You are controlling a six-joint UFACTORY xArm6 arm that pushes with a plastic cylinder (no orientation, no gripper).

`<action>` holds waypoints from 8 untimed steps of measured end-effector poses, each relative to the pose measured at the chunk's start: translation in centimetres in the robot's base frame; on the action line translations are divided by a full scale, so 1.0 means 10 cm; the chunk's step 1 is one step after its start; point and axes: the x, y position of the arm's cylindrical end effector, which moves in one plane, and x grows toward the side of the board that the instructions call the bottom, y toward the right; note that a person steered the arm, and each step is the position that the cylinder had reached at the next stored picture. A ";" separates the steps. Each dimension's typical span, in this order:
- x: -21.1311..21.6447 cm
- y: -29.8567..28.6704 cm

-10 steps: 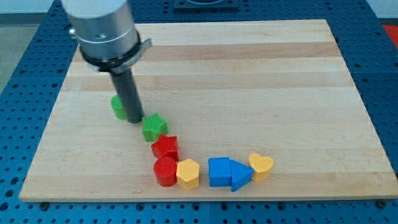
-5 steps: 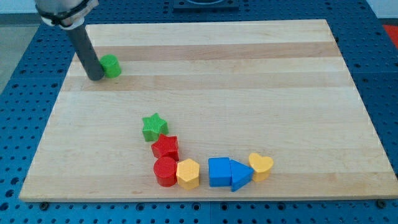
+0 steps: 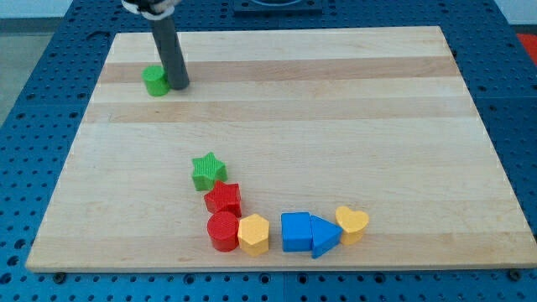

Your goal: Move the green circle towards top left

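Wooden board (image 3: 352, 109): pale planks on a blue pegboard bench (image 3: 25, 168); all the blocks lie on its left and bottom parts.
Bottom row: nearest the view's bottom edge, a red cylinder (image 3: 223, 231) touches a yellow hexagon (image 3: 253, 234); just to the right a blue cube (image 3: 295, 231) touches a blue triangle (image 3: 324, 236), and a yellow heart (image 3: 351, 224) touches that triangle's right side.
Next up: a red block (image 3: 223, 199), its shape unclear, sits just above the red cylinder, and a green star (image 3: 207, 171) touches it from above-left.
Middle ground: bare wood between the star and the far corner; nothing lies on it.
Green circle (image 3: 155, 80): near the board's top left corner, well apart from every other block.
My tip (image 3: 179, 85): touching or just beside the green circle on its right side, the rod rising straight out of the view's top.
Jaws: there are none to report; the arm ends in this plain rod, so nothing is open, closed or gripping.
Step in hand: I judge this the closing stage, since the circle already sits close to its goal corner.
Next move: from the right side a push sends the block leftward only; to gain upward travel as well, the tip would need to come round below-right of it.
In the way: no block lies between the circle and the corner; the risk I see is the nearby left edge, where too long a push could slide it off the board.
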 end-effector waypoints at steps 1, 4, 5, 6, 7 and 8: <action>-0.13 -0.35; 0.41 -0.62; 0.07 -0.67; -0.24 -0.67; -0.24 -0.72; -0.27 -0.78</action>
